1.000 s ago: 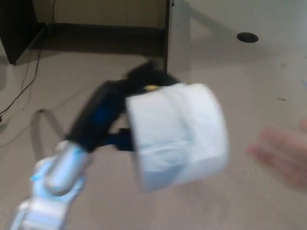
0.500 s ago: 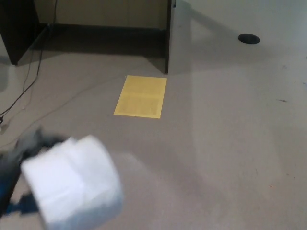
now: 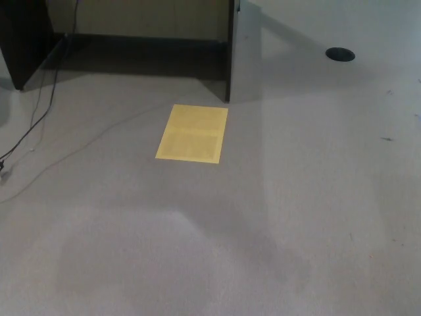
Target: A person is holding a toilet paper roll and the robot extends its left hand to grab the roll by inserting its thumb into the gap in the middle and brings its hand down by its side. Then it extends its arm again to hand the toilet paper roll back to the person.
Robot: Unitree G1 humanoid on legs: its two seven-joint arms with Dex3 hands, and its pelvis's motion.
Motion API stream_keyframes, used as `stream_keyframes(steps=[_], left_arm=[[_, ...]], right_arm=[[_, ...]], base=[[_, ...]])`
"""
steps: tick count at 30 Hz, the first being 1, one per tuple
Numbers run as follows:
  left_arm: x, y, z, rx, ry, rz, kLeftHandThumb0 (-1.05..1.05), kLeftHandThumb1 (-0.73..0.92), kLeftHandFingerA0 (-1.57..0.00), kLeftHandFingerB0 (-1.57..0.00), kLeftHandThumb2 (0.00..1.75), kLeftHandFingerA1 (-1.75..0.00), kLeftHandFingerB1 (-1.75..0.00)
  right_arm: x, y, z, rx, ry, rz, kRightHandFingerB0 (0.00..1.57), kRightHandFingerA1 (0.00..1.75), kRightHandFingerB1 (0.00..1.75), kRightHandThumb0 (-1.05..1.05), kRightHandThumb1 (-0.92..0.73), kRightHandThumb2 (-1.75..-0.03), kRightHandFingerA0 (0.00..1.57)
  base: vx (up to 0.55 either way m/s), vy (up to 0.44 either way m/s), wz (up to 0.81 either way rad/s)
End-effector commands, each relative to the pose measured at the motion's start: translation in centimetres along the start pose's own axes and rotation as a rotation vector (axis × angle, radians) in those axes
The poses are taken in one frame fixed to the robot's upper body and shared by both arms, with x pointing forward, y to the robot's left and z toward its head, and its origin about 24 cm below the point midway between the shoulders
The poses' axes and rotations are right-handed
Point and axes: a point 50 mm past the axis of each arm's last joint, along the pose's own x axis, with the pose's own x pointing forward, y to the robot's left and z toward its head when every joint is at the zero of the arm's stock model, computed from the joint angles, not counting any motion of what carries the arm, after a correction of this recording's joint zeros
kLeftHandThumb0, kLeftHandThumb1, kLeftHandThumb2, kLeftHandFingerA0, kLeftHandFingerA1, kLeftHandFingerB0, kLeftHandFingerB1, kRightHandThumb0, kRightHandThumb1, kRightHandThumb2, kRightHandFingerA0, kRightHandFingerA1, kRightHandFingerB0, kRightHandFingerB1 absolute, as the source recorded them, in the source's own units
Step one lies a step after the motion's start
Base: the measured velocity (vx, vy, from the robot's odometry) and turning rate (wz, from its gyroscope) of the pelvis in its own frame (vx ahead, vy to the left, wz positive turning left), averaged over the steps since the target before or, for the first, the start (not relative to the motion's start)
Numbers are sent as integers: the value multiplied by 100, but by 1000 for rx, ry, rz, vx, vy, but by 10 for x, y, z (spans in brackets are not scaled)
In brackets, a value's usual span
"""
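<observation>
Neither hand nor roll visible; yellow sheet (image 3: 192,133) on carpet (image 3: 276,217)

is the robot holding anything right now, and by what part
Cannot be told: neither hand nor the roll is in view. The carpet floor, a yellow sheet and a cable show.
</observation>
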Motion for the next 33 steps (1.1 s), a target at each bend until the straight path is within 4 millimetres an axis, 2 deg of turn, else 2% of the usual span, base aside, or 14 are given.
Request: stream_keyframes(steps=[1,3,4,5,10,15,18,19,21,24,25,26,28,33], left_arm=[[8,23,-12,165,1,91,-11,82,-79,-73,70,-139,-121],[17,26,-9,131,19,94,-13,84,-83,-71,67,-134,-118],[23,28,-7,104,34,97,-13,82,-84,-75,68,-124,-103],[26,29,-5,93,28,98,-9,80,-86,-77,74,-126,-111],[33,34,2,86,-8,117,-10,78,-87,-79,73,-134,-119],[34,31,5,47,-36,126,-10,77,-86,-77,77,-127,-120],[39,35,21,63,-112,148,-10,81,-87,-76,71,-126,-115],[44,39,36,37,-187,167,-15,83,-90,-76,65,-121,-102],[54,50,85,27,-399,202,-11,83,-88,-74,71,-137,-120],[57,64,137,50,-571,227,-13,84,-85,-71,71,-135,-116],[55,68,163,71,-650,247,-5,85,-86,-70,69,-136,-114],[54,69,173,74,-690,249,3,84,-84,-68,68,-137,-115],[49,75,217,77,-838,260,0,83,-78,-69,71,-141,-122],[26,74,285,125,-1054,224,-5,76,-90,-75,78,-141,-117]], right_arm=[[5,-21,11,22,-5,-42,50,59,41,-41,-68,-61,69],[8,-29,19,22,-17,-59,49,62,41,-42,-68,-61,70],[9,-34,24,22,-27,-70,44,71,54,-46,-55,-87,69],[10,-38,26,24,-31,-78,50,65,41,-42,-68,-60,76],[13,-46,38,40,-53,-99,51,70,42,-41,-67,-60,77],[13,-50,39,23,-57,-102,50,69,41,-40,-68,-60,77],[13,-54,41,19,-55,-110,51,66,41,-40,-68,-60,76],[14,-56,43,22,-58,-110,50,66,41,-40,-68,-60,75],[14,-58,45,22,-62,-113,51,65,41,-40,-68,-60,75],[15,-60,48,24,-69,-117,51,67,42,-41,-68,-60,76],[14,-57,45,22,-63,-110,49,71,41,-41,-67,-60,77],[14,-56,43,20,-60,-108,51,72,41,-40,-68,-60,80],[12,-50,37,7,-72,-101,49,71,43,-40,-67,-60,77],[7,-26,19,3,-31,-49,50,61,42,-41,-68,-61,73]], base=[[0,0,0],[0,0,0],[0,0,0],[0,0,0],[0,0,0],[0,0,0],[0,0,0],[0,0,0],[0,0,0],[0,0,0],[0,0,0],[0,0,0],[0,0,0],[0,0,0]])
